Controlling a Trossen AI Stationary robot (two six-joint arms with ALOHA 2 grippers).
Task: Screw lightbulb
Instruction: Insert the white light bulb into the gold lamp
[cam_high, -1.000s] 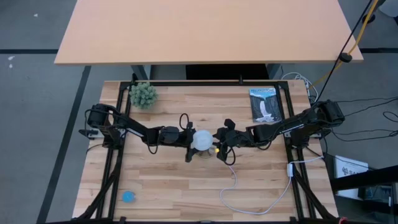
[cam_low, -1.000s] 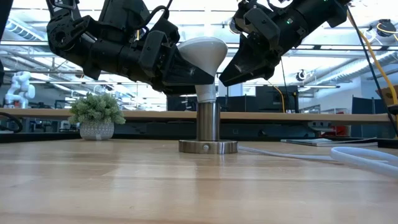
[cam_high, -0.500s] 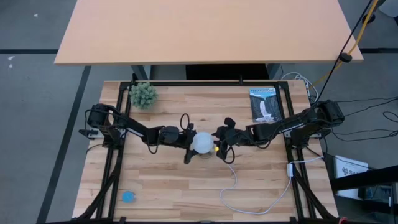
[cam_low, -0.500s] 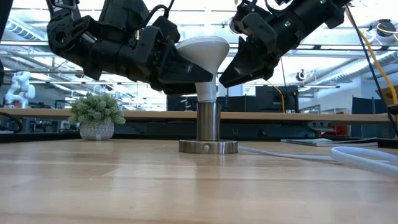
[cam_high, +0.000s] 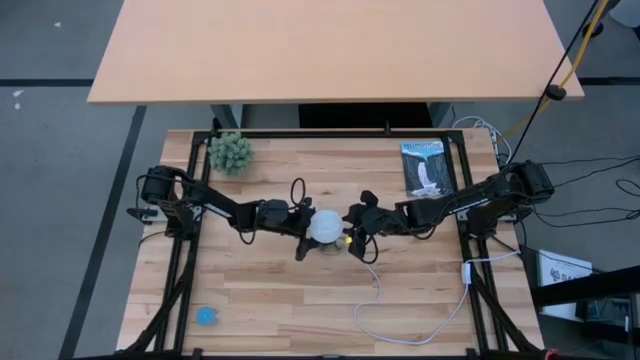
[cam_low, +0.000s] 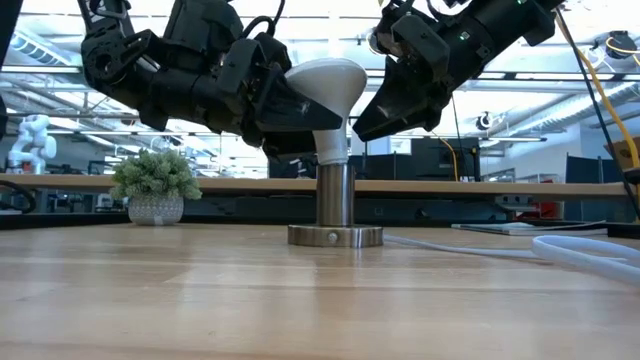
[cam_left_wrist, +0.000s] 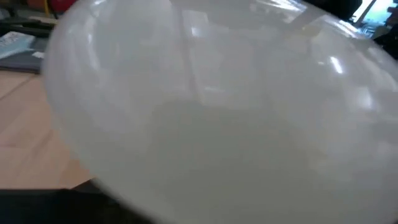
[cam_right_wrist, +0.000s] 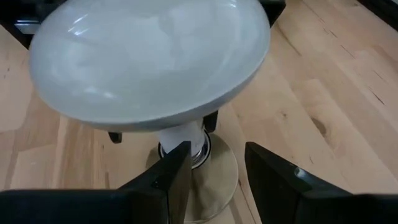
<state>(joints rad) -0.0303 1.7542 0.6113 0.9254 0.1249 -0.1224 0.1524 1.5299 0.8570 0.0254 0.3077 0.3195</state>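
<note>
The white lightbulb (cam_high: 324, 226) (cam_low: 327, 84) stands upright, its narrow neck in the silvery socket post (cam_low: 335, 196) on a round base disc (cam_low: 335, 236). My left gripper (cam_high: 306, 228) (cam_low: 292, 106) reaches in from the table's left and is part open around the globe, which fills the left wrist view (cam_left_wrist: 217, 112). My right gripper (cam_high: 353, 232) (cam_low: 378, 112) hangs open just right of the bulb, slanting down. In the right wrist view its fingers (cam_right_wrist: 214, 180) stand short of the globe (cam_right_wrist: 149, 62) and socket (cam_right_wrist: 214, 163), touching neither. My left gripper pinches the bulb's wide globe (cam_low: 318, 92) between its two fingers, one on the near side and one on the far side (cam_high: 300, 206). The fingers come in nearly level from the table's left. The bulb stands upright with its base in the socket.
A small potted plant (cam_high: 230, 152) stands at the far left, a booklet (cam_high: 425, 168) at the far right. The socket's white cord (cam_high: 400, 322) loops toward the near right edge. A small blue thing (cam_high: 206, 316) lies at the near left corner.
My left gripper has rolled a little about its own line while keeping its hold on the globe and staying in place. The bulb stays upright in the socket. My right gripper has kept still.
</note>
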